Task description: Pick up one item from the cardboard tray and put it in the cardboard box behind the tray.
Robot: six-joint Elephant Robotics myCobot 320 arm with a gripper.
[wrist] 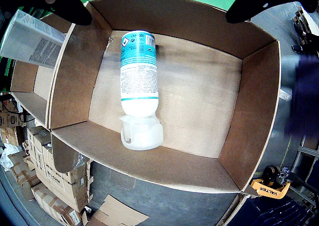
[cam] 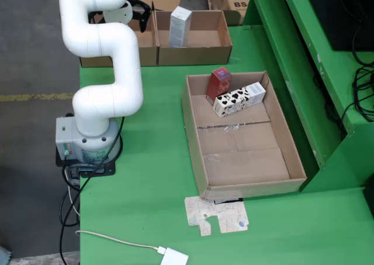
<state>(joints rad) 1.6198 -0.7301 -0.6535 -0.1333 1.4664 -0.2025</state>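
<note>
Cardboard surfaces dominate the gripper-mounted view. Fixed view: a white arm (cam: 102,60) on a green table (cam: 146,177) reaches back over the left one of two cardboard boxes (cam: 120,48); the right-hand box (cam: 196,42) holds an upright white carton (cam: 180,26). Nearer the camera, the cardboard tray (cam: 245,154) holds a red carton (cam: 218,85) standing at its far end and, touching it, a cow-patterned carton (cam: 239,99) lying flat, long axis running diagonally. A flattened printed card (cam: 217,215) lies just in front of the tray. Gripper-mounted view: a white spray bottle (wrist: 139,86) with a teal label lies on the box floor, long axis roughly vertical in frame, clear cap toward the bottom edge; its label text is too small to read. "VALTER" is legible on an orange object (wrist: 270,187) at lower right. Black fingers (wrist: 65,4) of the gripper (wrist: 164,1) stand spread wide, holding nothing.
</note>
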